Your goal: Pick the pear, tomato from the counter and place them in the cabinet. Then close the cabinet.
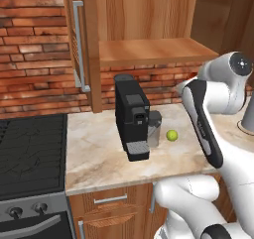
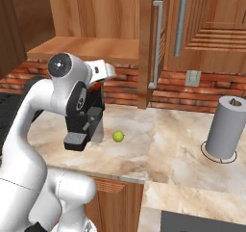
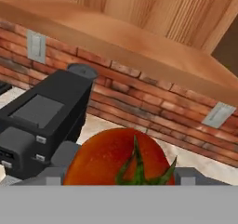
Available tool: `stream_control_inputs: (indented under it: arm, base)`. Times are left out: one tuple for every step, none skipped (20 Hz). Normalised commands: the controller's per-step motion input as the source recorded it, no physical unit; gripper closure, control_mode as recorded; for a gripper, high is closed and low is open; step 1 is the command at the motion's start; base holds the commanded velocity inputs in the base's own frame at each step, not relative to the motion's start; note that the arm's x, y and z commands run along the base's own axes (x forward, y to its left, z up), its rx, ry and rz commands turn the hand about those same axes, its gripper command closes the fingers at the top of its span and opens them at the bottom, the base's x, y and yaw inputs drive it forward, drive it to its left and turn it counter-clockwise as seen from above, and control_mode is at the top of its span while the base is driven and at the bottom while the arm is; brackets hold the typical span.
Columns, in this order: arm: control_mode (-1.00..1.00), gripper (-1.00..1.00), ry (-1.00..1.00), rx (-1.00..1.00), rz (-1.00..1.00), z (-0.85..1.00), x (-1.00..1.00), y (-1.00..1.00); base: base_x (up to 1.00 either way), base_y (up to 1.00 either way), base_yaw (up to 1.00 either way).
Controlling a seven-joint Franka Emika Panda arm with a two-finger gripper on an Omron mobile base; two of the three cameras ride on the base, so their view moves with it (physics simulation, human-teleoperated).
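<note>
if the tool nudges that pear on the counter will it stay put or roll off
The pear looks small and nearly round, lying loose on the smooth counter, so it would probably roll. It seems light for its size. It lies back from the counter's front edge, with the coffee machine beside it, so a gentle nudge likely won't send it off.

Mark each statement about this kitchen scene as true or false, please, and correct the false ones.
1. The pear lies on the counter beside the coffee machine. True.
2. The tomato sits on the cabinet shelf. False: the hand view shows it right in front of the camera, between the gripper fingers, below the shelf.
3. The cabinet is closed. False: its doors stand open and the wooden shelf is exposed.
4. A grey paper towel roll stands upright on the counter. True.
5. The pear is red. False: it is yellow-green.
</note>
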Motion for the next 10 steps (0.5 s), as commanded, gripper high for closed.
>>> stream_control_inputs:
  arm:
    - [-1.0,1.0,-0.55,0.0,-0.13,0.74,0.0,0.08]
    - [-1.0,1.0,-0.53,0.0,-0.13,0.69,0.0,0.09]
    - [-1.0,1.0,-0.44,0.0,-0.14,0.56,0.11,0.07]
    - [-1.0,1.0,-0.34,0.0,-0.16,0.52,0.29,0.08]
    - [-1.0,1.0,-0.32,0.0,-0.18,0.59,0.27,0.05]
    - [-1.0,1.0,-0.33,0.0,-0.18,0.56,0.22,0.0]
    - [-1.0,1.0,-0.14,0.03,-0.19,0.59,0.29,0.0]
    - [-1.0,1.0,-0.04,0.05,-0.18,0.58,0.41,0.0]
    - [-1.0,1.0,-0.02,0.05,-0.16,0.52,0.48,0.0]
    - [-1.0,1.0,0.0,0.11,-0.14,0.49,0.63,0.0]
  base:
    - [0.0,0.0,0.0]
    - [0.0,0.0,0.0]
    - [0.0,0.0,0.0]
    - [0.0,0.0,0.0]
    - [0.0,0.0,0.0]
    - [0.0,0.0,0.0]
    - [0.0,0.0,0.0]
    - [0.0,0.0,0.0]
    - [0.0,0.0,0.0]
    - [0.0,0.0,0.0]
